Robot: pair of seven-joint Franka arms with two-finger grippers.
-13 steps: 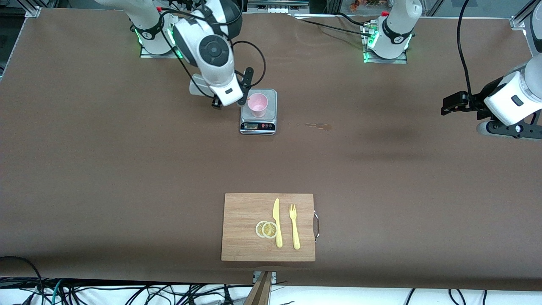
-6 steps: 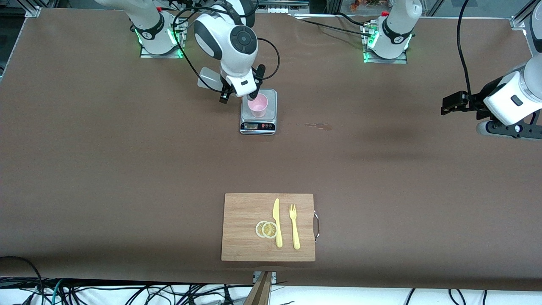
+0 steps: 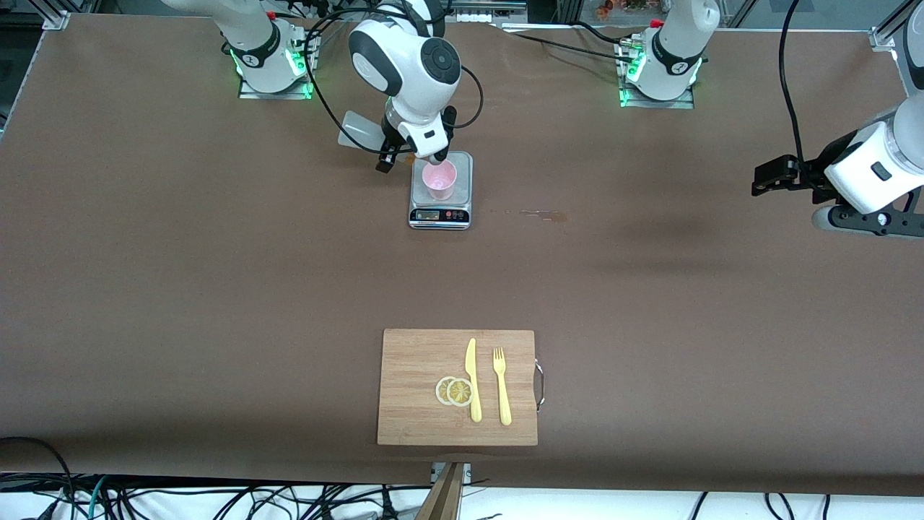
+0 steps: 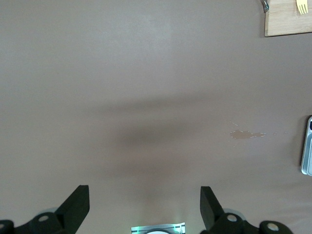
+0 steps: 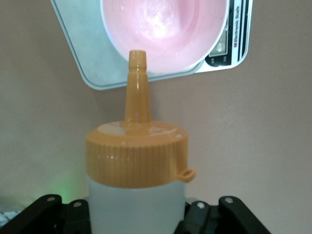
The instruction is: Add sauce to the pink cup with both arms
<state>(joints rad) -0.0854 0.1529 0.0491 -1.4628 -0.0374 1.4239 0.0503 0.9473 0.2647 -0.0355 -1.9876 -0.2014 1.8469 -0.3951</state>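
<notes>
The pink cup [image 3: 439, 180] stands on a small digital scale [image 3: 440, 215] toward the robots' side of the table. My right gripper [image 3: 395, 146] is shut on the sauce bottle [image 3: 359, 131] and holds it tipped beside the cup. In the right wrist view the frosted bottle [image 5: 136, 197] with its orange cap sits between my fingers [image 5: 201, 218]. Its nozzle tip [image 5: 137, 56] is at the rim of the cup [image 5: 163, 29], over the scale [image 5: 95, 73]. My left gripper [image 3: 769, 177] waits open and empty over bare table at the left arm's end; it also shows in the left wrist view [image 4: 144, 201].
A wooden cutting board [image 3: 419, 361] lies near the front edge with a yellow knife [image 3: 473, 379], a yellow fork [image 3: 502, 386] and two lemon slices [image 3: 455, 391]. A small sauce stain [image 3: 545, 214] is on the mat beside the scale.
My right arm has swung toward the cup and turned its wrist, carrying the bottle's nozzle up to the cup's rim. The left arm has not moved.
</notes>
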